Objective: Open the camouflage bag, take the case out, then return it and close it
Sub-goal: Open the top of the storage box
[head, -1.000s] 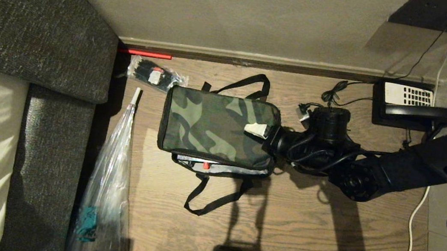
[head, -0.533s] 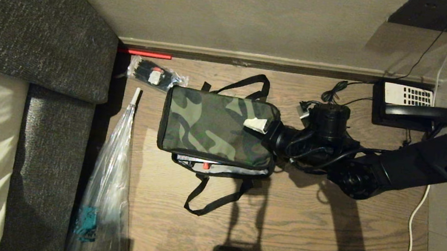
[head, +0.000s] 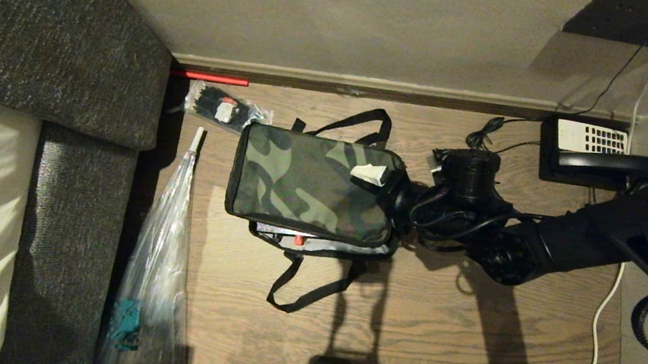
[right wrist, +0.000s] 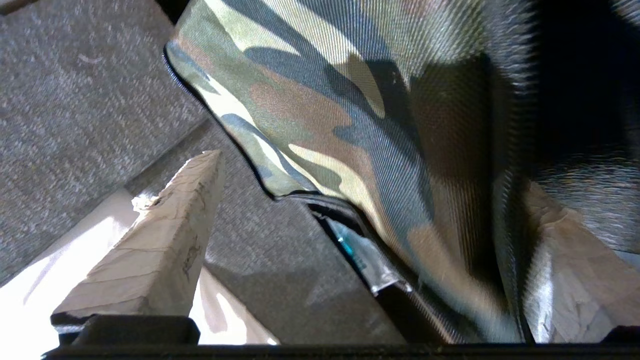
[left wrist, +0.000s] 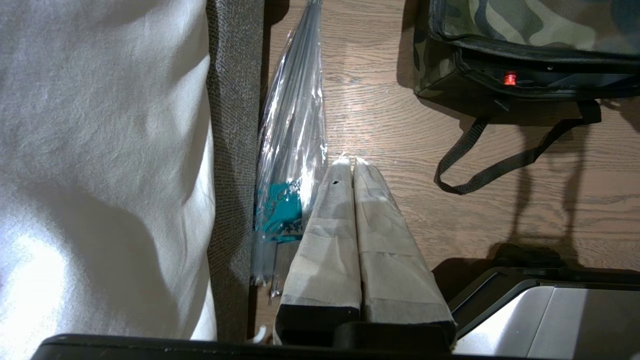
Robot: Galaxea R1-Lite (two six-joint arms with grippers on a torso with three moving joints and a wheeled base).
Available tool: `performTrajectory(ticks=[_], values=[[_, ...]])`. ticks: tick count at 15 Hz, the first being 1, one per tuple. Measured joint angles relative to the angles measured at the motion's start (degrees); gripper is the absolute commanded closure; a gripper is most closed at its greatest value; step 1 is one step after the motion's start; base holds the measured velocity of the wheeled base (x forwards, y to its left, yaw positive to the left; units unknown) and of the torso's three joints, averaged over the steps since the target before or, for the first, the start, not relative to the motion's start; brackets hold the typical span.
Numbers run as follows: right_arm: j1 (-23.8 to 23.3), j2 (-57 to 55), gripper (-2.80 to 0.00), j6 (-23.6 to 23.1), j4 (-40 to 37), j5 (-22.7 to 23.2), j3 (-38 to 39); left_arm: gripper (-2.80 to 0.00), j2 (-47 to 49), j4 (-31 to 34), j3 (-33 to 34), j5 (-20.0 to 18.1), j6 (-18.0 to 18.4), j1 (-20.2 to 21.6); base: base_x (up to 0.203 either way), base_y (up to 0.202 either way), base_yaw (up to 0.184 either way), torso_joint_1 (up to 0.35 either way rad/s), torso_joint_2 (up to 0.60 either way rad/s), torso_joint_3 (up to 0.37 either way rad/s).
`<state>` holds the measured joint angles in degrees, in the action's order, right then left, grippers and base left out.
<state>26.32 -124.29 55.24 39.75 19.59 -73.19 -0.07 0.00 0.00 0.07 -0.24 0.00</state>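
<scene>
camouflage bag [head: 311, 183]: lid ajar, contents unclear | right gripper [head: 375, 179]: spread, straddling lid | left gripper [left wrist: 350, 167]: pressed together

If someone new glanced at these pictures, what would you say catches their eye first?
Probably the camouflage bag lying on the wooden floor in the middle, its lid edge slightly lifted. Next, the black right arm reaching in from the right, the open right gripper at the bag's right end, one taped finger on top of the lid. A clear plastic umbrella lies beside the grey sofa at left.
</scene>
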Motion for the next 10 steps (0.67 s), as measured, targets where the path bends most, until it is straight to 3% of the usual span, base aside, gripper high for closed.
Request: performTrajectory(ticks=[5, 10], values=[[0.0, -2.3, -2.80, 1.5, 2.4, 1.5, -1.8, 0.00, 0.0, 0.0, 0.0, 0.0, 0.0, 0.0, 0.000, 0.000, 0.000, 0.000, 0.00, 0.000], [-0.7, -0.6, -2.80, 7.2, 1.7, 1.5, -4.9, 0.00, 0.0, 0.0, 0.0, 0.0, 0.0, 0.0, 0.000, 0.000, 0.000, 0.000, 0.00, 0.000]])
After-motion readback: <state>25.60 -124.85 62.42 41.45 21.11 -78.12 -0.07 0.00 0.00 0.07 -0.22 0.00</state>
